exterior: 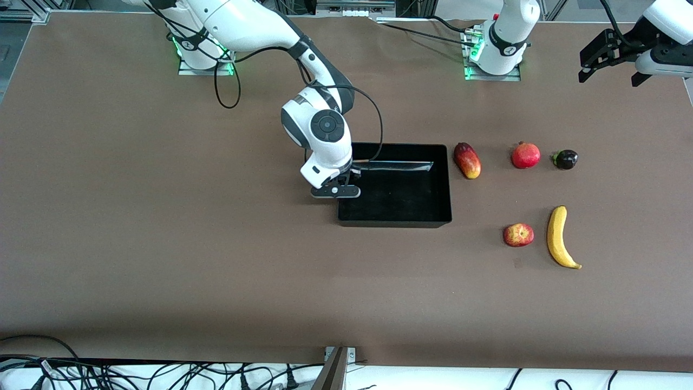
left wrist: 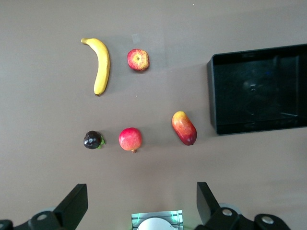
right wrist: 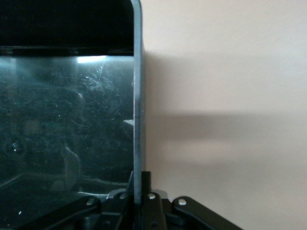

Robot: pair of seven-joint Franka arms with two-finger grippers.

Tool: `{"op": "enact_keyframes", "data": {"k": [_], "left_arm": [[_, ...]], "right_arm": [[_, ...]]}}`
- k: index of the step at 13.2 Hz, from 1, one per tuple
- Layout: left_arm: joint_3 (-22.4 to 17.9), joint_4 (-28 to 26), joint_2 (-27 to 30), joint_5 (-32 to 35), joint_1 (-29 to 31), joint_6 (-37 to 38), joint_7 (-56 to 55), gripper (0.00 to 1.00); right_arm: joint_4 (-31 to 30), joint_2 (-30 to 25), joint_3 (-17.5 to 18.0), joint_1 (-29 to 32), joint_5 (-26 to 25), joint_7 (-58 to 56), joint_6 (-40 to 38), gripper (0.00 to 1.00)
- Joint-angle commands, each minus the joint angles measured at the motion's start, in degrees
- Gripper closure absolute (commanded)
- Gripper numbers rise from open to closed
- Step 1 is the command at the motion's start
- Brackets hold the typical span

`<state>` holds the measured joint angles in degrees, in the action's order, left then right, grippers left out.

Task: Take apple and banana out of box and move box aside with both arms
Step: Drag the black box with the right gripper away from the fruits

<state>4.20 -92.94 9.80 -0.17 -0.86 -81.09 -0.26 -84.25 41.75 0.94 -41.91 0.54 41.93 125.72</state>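
Observation:
The black tray [exterior: 395, 222] lies mid-table. My right gripper [exterior: 342, 181] is shut on the tray's wall at the end toward the right arm; in the right wrist view the thin wall [right wrist: 137, 96] runs between my closed fingers [right wrist: 148, 184]. The apple [exterior: 518, 235] and the banana [exterior: 557, 237] lie side by side on the table toward the left arm's end, nearer the front camera than the tray's middle. My left gripper [exterior: 610, 77] is open and empty, held high near the left arm's end; its wrist view shows the apple [left wrist: 138, 60], banana [left wrist: 101, 64] and tray [left wrist: 212, 96] below.
A red-yellow mango [exterior: 467, 160] lies beside the tray. A red pomegranate [exterior: 525, 155] and a small dark fruit [exterior: 566, 159] lie in a row with it, farther from the front camera than the apple and banana. Cables hang at the table's near edge.

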Motion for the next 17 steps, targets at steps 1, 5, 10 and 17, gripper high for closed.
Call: {"op": "enact_keyframes", "data": {"k": [1,5,10,17], "left_arm": [[-1.9,0.9,-0.2,-1.0,-1.2,0.1,0.2,0.00],[-2.1,0.9,-0.6,-0.4,-1.3,0.2,0.3,0.00],[-3.5,0.9,-0.4,-0.6,-1.3,0.1,-0.3,0.00],[-4.8,0.8,-0.3,-0.9,-1.3,0.1,-0.4,0.00]], "right_arm": [[-0.2,-6.5,-0.2,5.5,0.0,-7.9,-7.7,1.00],[-1.3,-12.8,-0.4,19.5,0.5,-25.2,-17.6,1.00],[-15.0,-18.8,-0.8,36.4,1.0,-45.4,-11.3,1.00],[-33.7,-22.0,-0.9,47.1,1.8,-53.4,5.4,1.00]]}}
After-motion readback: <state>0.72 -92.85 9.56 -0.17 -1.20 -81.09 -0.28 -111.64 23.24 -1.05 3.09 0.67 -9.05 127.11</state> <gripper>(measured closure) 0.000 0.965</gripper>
